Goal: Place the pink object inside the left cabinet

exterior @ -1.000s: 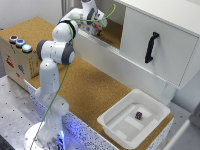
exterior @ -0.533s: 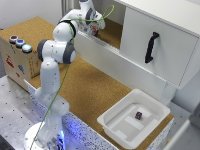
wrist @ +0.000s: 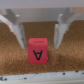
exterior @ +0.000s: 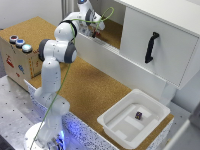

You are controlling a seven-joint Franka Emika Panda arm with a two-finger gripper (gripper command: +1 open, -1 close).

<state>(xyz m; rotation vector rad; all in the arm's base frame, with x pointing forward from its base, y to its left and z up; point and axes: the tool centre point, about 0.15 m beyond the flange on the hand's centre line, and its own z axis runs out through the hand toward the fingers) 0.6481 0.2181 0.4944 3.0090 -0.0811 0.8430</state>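
Item: one white Franka Panda arm (exterior: 57, 55), base at the near corner of a cork-topped table (exterior: 92, 90), reaching up and over into the open left cabinet bay (exterior: 114, 32), white-walled with a cork-brown floor. Gripper (wrist: 39, 31): two pale fingers (wrist: 19, 31) spread apart, released, nothing clasped between them; in the exterior view it (exterior: 96, 34) sits just above the bay's floor behind the white front wall. Small reddish-pink block (wrist: 38, 50) with a black letter "A" on its facing side: resting upright on the cork floor of the left bay, between and slightly in front of the parted fingers, touching neither so far as the wrist view shows; in the exterior view only a faint reddish speck near the gripper, too small to confirm. Right-hand bay: closed by a white door (exterior: 157, 47) with a black handle (exterior: 151, 47). White plastic tray (exterior: 120, 125) at the table's near end toward the exterior view's right, containing a small dark purple cube (exterior: 138, 115). Brown cardboard box (exterior: 17, 60) at the exterior view's left, carrying three round buttons (exterior: 20, 43) on top.
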